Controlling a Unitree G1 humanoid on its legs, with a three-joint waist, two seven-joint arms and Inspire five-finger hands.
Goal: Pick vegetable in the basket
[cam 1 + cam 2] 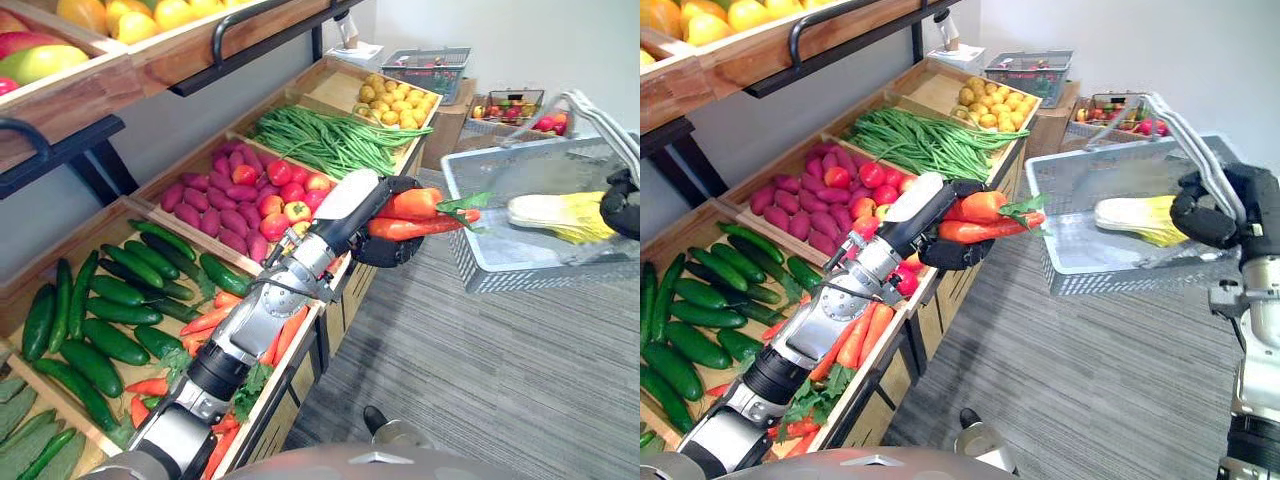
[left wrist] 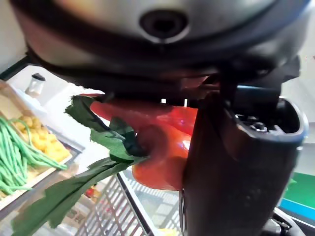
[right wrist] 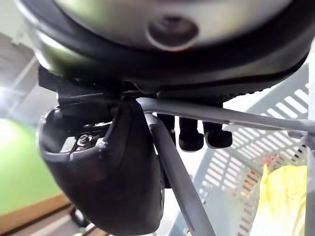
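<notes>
My left hand point(image 1: 385, 245) is shut on two orange carrots point(image 1: 410, 205) with green leaves point(image 1: 465, 203), held at the near rim of the grey wire basket point(image 1: 500, 270). The left wrist view shows a carrot point(image 2: 157, 142) pinched under the fingers, its leaves point(image 2: 74, 187) hanging out. My right hand point(image 1: 1215, 210) is shut on the basket's handle point(image 1: 1185, 130) and holds the basket in the air. A pale yellow-green vegetable point(image 1: 1135, 215) lies inside the basket. In the right wrist view the fingers point(image 3: 197, 137) curl over the handle bar point(image 3: 182, 191).
A wooden produce stand point(image 1: 330, 330) runs along the left with cucumbers point(image 1: 110, 300), more carrots point(image 1: 215, 320), purple-red sweet potatoes and round red fruit, green beans point(image 1: 330, 140) and small yellow fruit point(image 1: 400, 100). More baskets point(image 1: 430, 65) stand behind. Grey carpet point(image 1: 480, 380) lies below.
</notes>
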